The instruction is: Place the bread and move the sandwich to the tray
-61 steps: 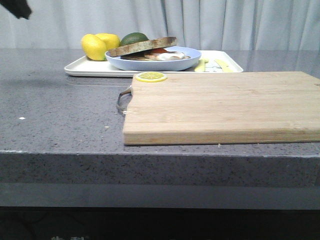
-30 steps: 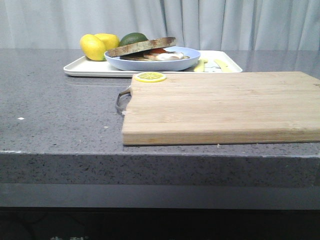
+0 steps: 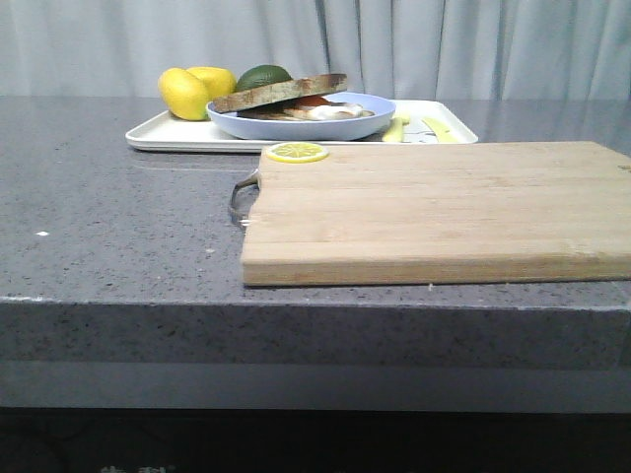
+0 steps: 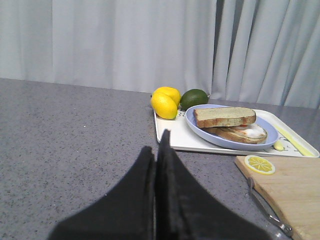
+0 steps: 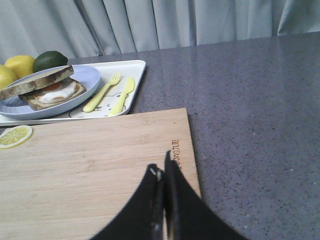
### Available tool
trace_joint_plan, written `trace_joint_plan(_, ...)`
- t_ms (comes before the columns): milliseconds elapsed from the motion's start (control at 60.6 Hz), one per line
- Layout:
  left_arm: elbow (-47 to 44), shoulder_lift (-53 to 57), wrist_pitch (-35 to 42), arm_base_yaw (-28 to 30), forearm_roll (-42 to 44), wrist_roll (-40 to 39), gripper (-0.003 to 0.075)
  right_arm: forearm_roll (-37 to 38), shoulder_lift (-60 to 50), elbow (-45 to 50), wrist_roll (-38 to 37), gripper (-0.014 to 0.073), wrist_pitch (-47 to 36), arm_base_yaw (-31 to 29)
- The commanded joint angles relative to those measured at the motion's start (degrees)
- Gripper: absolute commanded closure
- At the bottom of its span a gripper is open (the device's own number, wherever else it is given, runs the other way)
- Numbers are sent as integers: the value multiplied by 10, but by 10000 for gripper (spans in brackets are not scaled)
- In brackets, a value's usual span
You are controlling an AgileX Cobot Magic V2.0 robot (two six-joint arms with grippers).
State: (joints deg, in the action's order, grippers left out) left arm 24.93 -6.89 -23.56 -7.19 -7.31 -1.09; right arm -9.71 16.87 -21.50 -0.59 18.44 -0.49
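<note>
The thick brown-crusted bread slice (image 4: 224, 116) is lying atop the egg-topped sandwich (image 4: 243, 133) in the round pale blue plate (image 4: 200, 131), which is sitting on the flat white rectangular tray (image 3: 177, 135). The left gripper (image 4: 155, 156) and right gripper (image 5: 161, 175) are both hovering with fingers pressed together, holding nothing.

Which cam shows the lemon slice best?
Left wrist: the lemon slice shows whole, segments visible, on the board corner. Front sees it nearly edge-on. Right wrist cuts it off at the frame edge.
</note>
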Motion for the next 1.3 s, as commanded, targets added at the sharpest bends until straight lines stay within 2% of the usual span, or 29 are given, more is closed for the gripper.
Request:
trace_joint_plan(0,2,21,40,-3,-7,1,741,0,6,-15,0,654,-51,-4)
trace_joint_plan(858,-3,34,41,-3,-7,1,741,0,6,-15,0,654,-51,-4)
trace_joint_plan(1040,-51,55,108,-3,10,1,741,0,6,-15,0,654,-51,-4)
trace_joint_plan(1287,-138,84,129,-3,18,1,741,0,6,-15,0,654,-50,-4)
